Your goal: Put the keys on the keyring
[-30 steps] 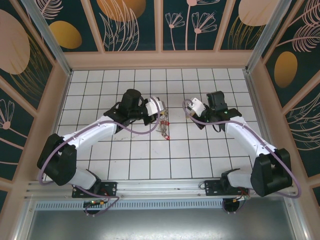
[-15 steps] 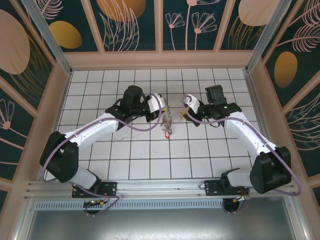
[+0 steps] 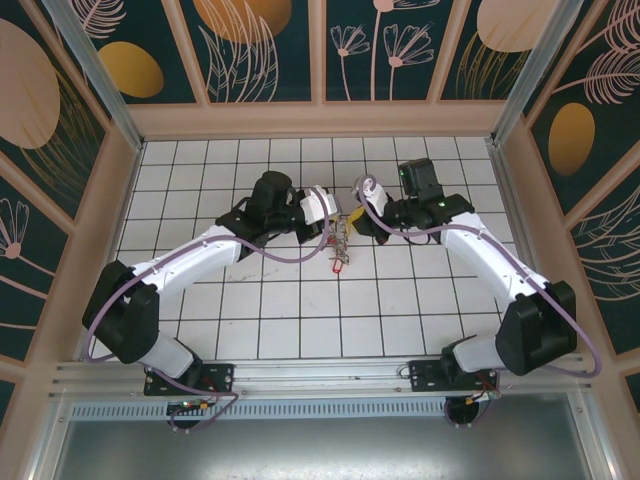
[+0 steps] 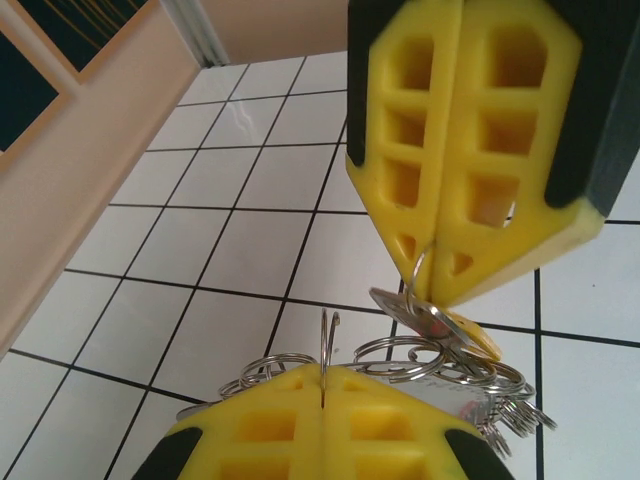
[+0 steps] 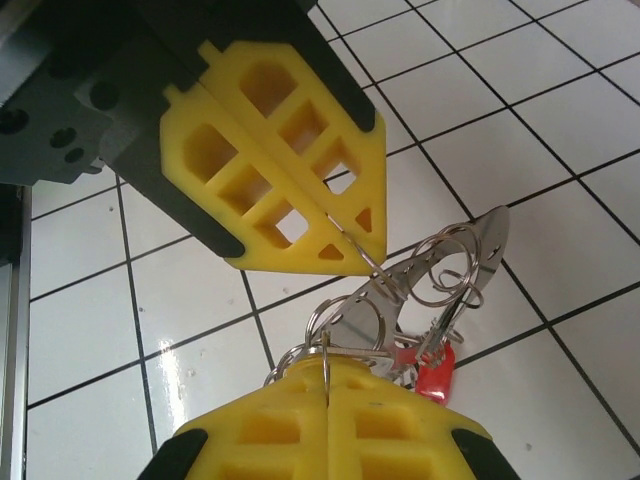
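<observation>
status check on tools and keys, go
Left tool shut on a ring of the key bunch. Right tool shut on another ring. Bunch hangs between them, red tag dangling. Nothing in the way.

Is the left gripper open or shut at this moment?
Shut. In its wrist view, the yellow fingers of the left gripper meet, with only a thin wire ring pinched between them.

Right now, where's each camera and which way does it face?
Top external: above and behind the bases, looking down at the tiled tabletop; both arms, left gripper and right gripper.
Left wrist: on the left arm, looking past its own shut tips at the right gripper.
Right wrist: on the right arm, past its own tips at the left gripper.
Shared: both wrist views see the pinched bunch of keys and rings.
</observation>
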